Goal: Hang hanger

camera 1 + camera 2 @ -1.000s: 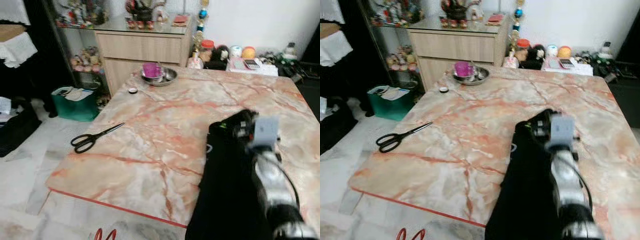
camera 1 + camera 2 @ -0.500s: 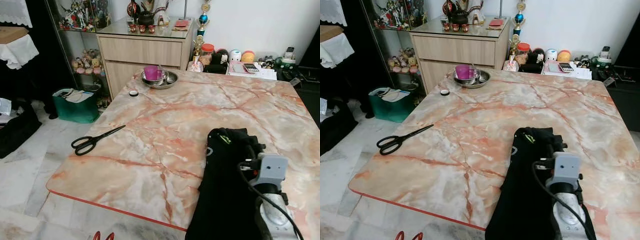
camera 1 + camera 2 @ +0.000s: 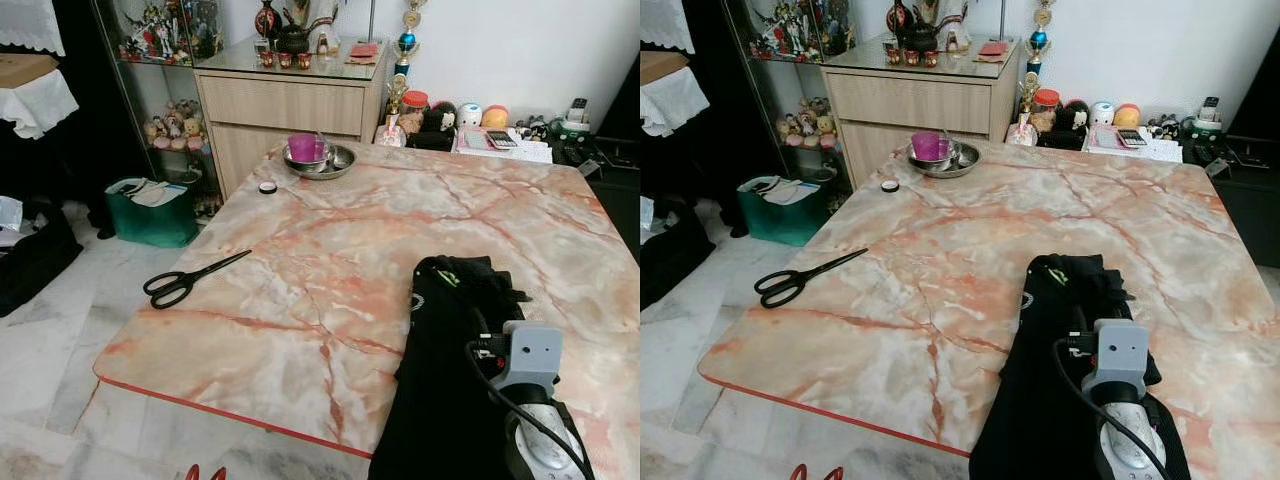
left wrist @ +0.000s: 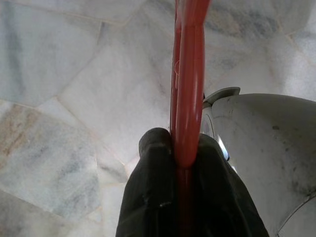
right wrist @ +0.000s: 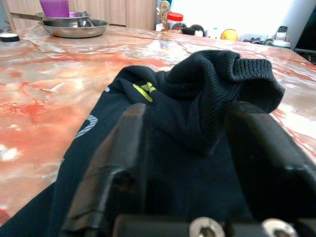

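— Looking down from the head, what do you see?
— A marble worktop (image 3: 330, 250) with pink veins. A black garment (image 3: 445, 340) lies on its right part and hangs over the near edge. The right arm reaches along it, grey wrist camera on top, with the garment's crumpled collar just ahead of it. Black scissors (image 3: 190, 279) lie near the left edge, well apart from the garment. At the far end sit a metal bowl (image 3: 325, 158) with a purple cup (image 3: 302, 146) in it and a small round lid (image 3: 267, 186) beside it. A wooden cabinet (image 3: 285, 110) stands behind, and a green bin (image 3: 152, 210) sits on the floor to the left.
— And the hanger?
— Two red tips of it peek in at the bottom edge, below the worktop's near edge. The left wrist view shows it properly: the red hanger (image 4: 188, 89) runs straight out between the black fingers (image 4: 150, 192), and the left end effector (image 4: 180, 148) is clamped tight on it, above pale marble floor tiles (image 4: 74, 74).
— The right wrist view?
— The right end effector (image 5: 190, 148) has its fingers spread apart, astride the black garment, which bunches up between them, ribbed collar toward the far side. The bowl and cup show beyond.
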